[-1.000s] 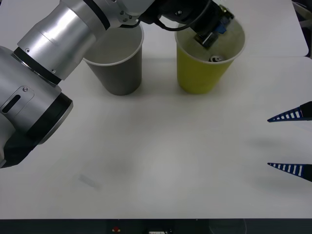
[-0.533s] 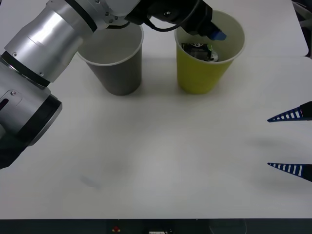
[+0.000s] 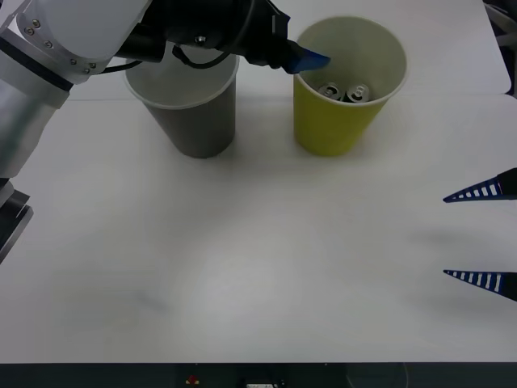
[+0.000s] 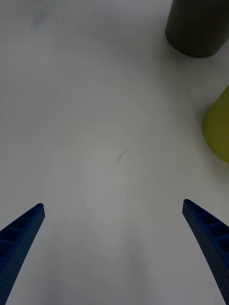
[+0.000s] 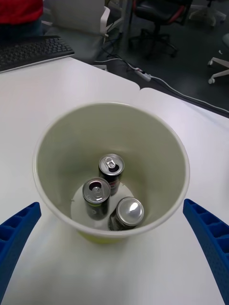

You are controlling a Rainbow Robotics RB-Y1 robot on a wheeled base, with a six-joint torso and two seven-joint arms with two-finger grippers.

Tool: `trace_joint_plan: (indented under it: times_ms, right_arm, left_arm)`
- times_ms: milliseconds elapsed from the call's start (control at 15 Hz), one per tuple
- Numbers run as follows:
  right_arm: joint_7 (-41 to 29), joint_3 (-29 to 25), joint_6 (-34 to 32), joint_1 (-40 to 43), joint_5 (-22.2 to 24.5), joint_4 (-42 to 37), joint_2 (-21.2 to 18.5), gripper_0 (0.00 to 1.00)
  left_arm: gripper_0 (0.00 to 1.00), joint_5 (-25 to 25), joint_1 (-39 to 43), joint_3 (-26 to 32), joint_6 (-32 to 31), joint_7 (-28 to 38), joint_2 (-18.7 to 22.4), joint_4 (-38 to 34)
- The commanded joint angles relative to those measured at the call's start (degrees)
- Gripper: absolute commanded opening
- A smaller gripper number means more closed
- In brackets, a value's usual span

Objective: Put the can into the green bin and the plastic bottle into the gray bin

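Cans [image 5: 108, 193] are sitting in the green bin [image 3: 333, 133], three of them, so that half looks done. Left gripper [image 5: 114, 248] hovers wide open, empty; right gripper [image 3: 483, 236] parked open. Gray bin [image 3: 198, 121] awaits a bottle.

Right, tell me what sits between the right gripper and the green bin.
Nothing: in the right wrist view, bare white table runs from the open right gripper to the green bin. The front view shows the same empty stretch.
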Motion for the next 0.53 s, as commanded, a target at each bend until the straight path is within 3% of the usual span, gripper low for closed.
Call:
trace_joint_plan:
  times_ms: [67,267,533]
  right_arm:
    - [0.0,0.0,0.0,0.0,0.0,0.0,0.0,1.0]
    - [0.0,0.0,0.0,0.0,0.0,0.0,0.0,1.0]
    - [0.0,0.0,0.0,0.0,0.0,0.0,0.0,1.0]
  left_arm:
    - [1.0,2.67,6.92,2.43,-0.04,-0.63,5.13,-9.54]
    - [1.0,6.53,15.27,4.89,-0.04,-2.57,11.98,-19.03]
    - [1.0,16.73,28.98,11.22,-0.04,-13.82,20.15,-26.5]
